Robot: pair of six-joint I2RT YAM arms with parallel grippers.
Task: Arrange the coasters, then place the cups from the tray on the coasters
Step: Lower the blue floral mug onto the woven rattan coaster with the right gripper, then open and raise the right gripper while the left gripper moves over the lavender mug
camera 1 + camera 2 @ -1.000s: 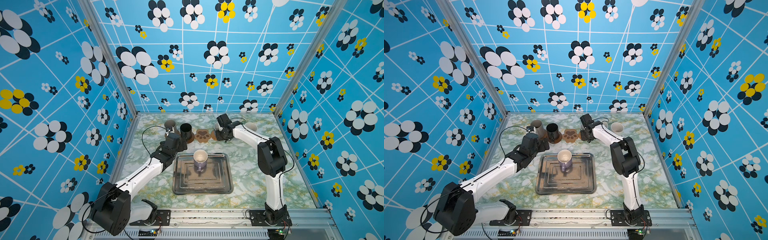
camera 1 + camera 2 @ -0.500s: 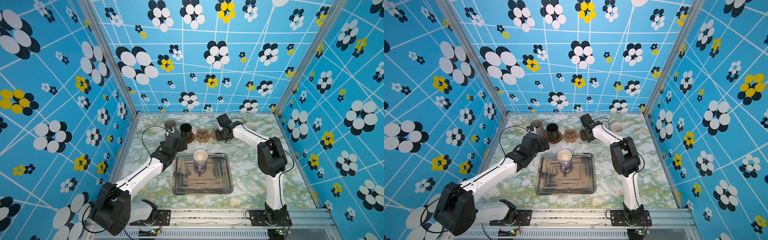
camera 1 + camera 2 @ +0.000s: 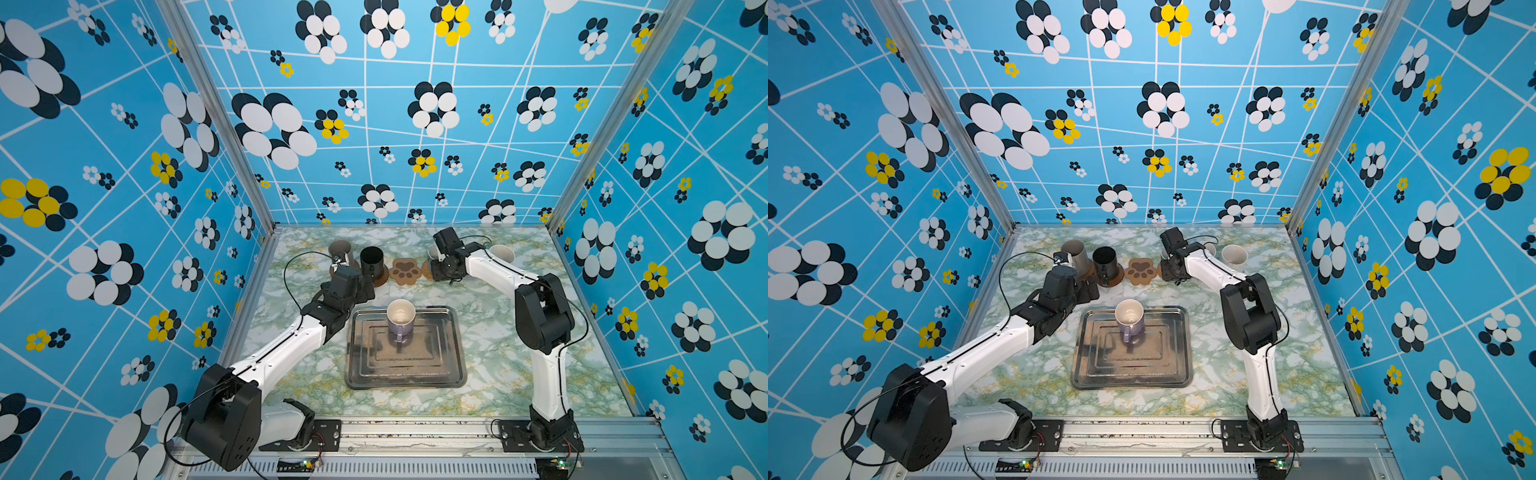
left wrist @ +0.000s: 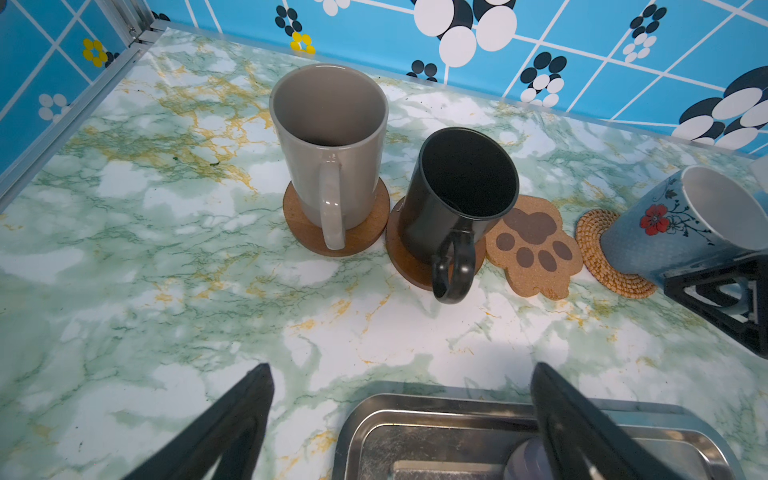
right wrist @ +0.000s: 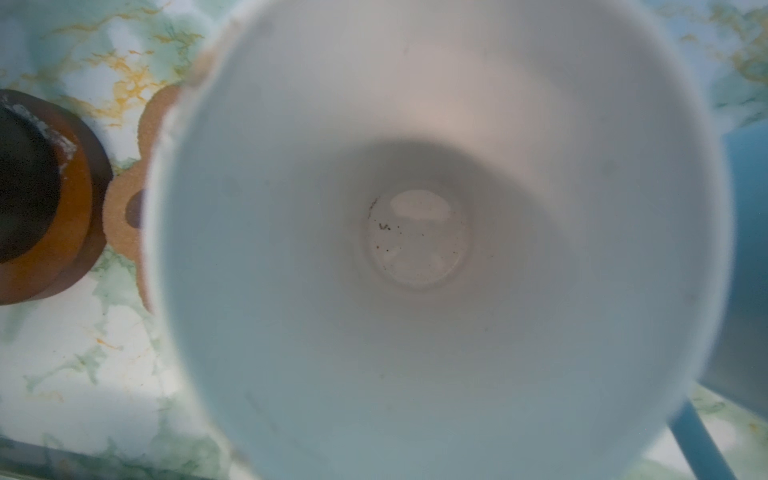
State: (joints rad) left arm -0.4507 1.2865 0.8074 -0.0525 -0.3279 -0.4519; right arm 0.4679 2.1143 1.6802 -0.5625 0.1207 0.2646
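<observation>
Left gripper [image 4: 401,370] hung wide open by the far left corner of the tray [image 3: 440,376], holding nothing. The lavender mug [image 3: 400,322] sat alone in the tray's far half. Right gripper [image 3: 445,266] was at the blue mug [image 4: 665,232] on the woven coaster [image 4: 598,257] near the tabletop's far edge, but honestly couldn't tell whether its jaws gripped it.

Paw-print coaster [image 4: 532,249] bare between black mug [image 4: 428,224] and blue mug [image 4: 648,245]
</observation>
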